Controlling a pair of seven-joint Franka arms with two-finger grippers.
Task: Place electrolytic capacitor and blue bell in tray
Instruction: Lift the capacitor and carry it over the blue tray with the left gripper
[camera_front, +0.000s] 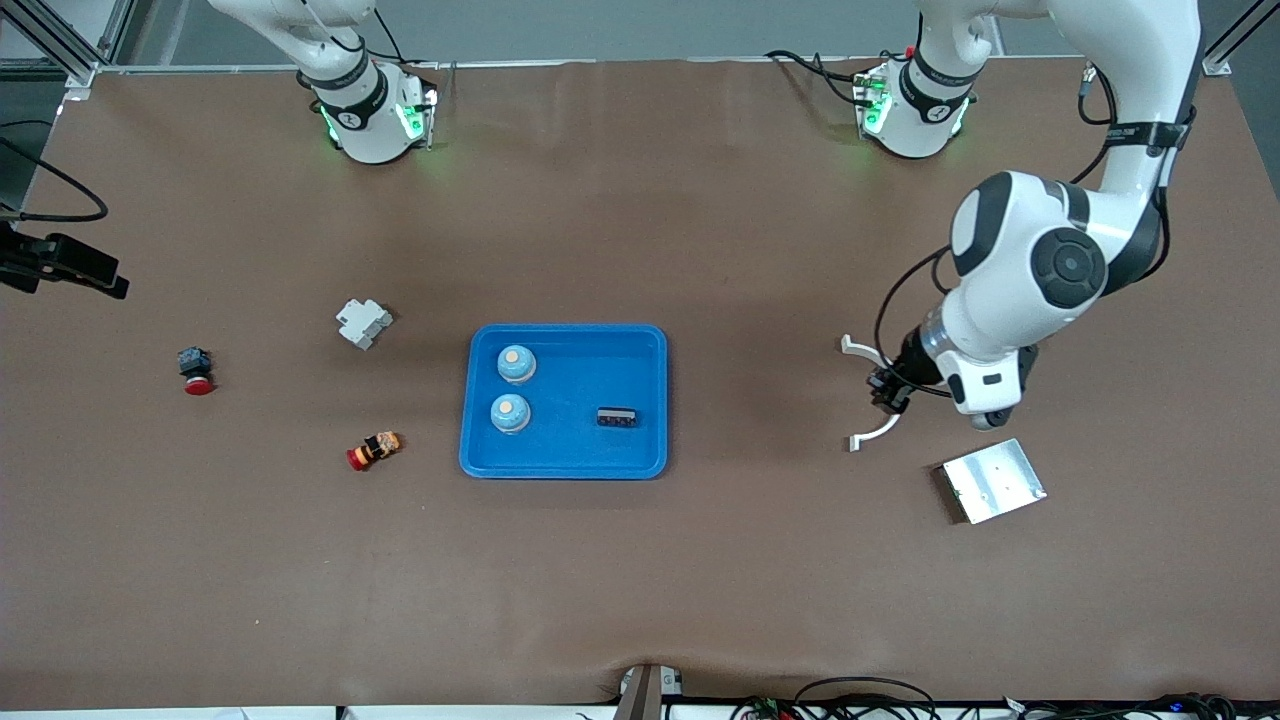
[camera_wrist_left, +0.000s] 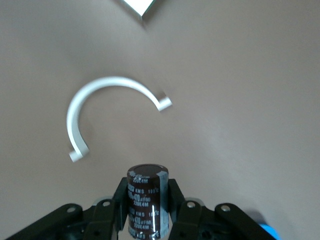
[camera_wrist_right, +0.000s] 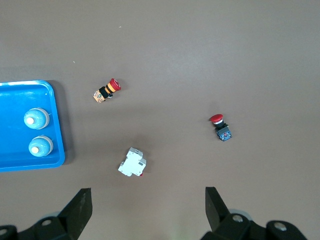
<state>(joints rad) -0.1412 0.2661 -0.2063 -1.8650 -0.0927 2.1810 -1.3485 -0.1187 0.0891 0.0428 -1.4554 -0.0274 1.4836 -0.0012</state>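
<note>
The bright-blue tray lies at the table's middle. Two blue bells stand in it, at its end toward the right arm. My left gripper is shut on the dark brown electrolytic capacitor, held upright over the bare table near a white C-shaped ring, between the tray and the left arm's end. My right gripper is open and empty, high over the table. Its wrist view shows the tray and both bells. The right gripper is at the left edge of the front view.
A small black part lies in the tray. A silver plate lies near the left gripper. Toward the right arm's end lie a white breaker, a red-orange button and a red-black button.
</note>
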